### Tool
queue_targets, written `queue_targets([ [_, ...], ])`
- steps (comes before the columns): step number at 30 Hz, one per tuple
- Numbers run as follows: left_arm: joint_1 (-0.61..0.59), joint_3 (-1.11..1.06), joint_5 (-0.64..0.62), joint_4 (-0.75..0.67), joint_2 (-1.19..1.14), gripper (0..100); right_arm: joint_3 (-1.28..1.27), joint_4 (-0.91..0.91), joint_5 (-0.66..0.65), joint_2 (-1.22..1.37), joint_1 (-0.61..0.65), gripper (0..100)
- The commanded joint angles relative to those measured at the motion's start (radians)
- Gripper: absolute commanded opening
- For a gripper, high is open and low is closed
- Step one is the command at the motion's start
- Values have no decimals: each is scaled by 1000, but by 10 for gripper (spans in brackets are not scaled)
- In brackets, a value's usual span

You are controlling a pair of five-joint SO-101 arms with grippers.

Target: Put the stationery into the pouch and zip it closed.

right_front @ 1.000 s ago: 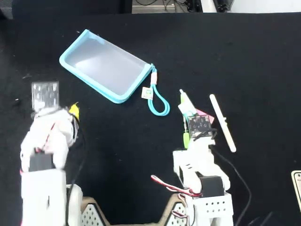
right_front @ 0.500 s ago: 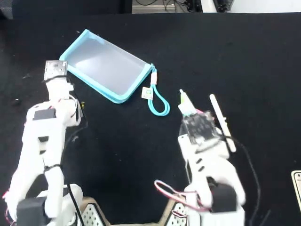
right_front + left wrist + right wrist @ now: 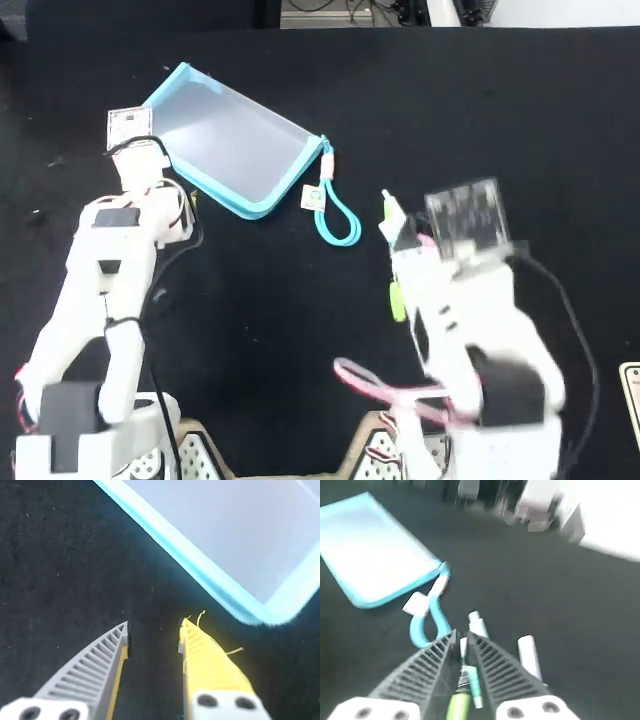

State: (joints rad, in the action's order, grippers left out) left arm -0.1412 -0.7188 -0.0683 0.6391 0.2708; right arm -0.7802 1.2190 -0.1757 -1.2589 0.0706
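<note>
The light blue pouch (image 3: 225, 140) lies flat at the table's back left, with its blue wrist loop (image 3: 337, 218) trailing toward the middle. My left gripper (image 3: 154, 632) is open just off the pouch's near-left corner (image 3: 260, 611), with bare cloth between its fingers. A white, teal and green pen (image 3: 392, 222) lies on the table right of the loop. My right gripper (image 3: 461, 637) hovers over that pen (image 3: 471, 680) with a narrow gap between its fingers, through which the pen shows. A white stick pen (image 3: 527, 655) lies beside it.
The table is covered in black cloth (image 3: 520, 110). A small card-like object (image 3: 631, 388) sits at the right edge. Boxes and cables (image 3: 535, 510) stand beyond the far edge. Both arm bases (image 3: 280, 455) are at the near edge.
My left arm has stretched out from its folded pose to the pouch's near-left corner. My right arm has risen over the pens, which have stayed in place.
</note>
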Motion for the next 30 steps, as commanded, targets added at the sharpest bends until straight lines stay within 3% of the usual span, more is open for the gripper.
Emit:
queue_targets([
  [1,7,24,-55,-72,-54,171,21,-74,60,223,121,152],
  [5,8,24,-68,-98,-117,171,-81,-267,58,354,212,158],
  [11,-71,18,-66,-95,-157,171,-216,-566,60,433,233,116],
  [16,-130,16,-74,-94,-161,168,-170,-569,60,530,233,117],
  [20,-125,-18,-160,-100,-161,167,-84,-562,71,704,235,118],
  [25,-125,-25,-172,-101,-161,167,10,-601,157,924,232,205],
  [30,-124,-25,-172,-101,-161,167,64,-669,164,1104,230,214],
])
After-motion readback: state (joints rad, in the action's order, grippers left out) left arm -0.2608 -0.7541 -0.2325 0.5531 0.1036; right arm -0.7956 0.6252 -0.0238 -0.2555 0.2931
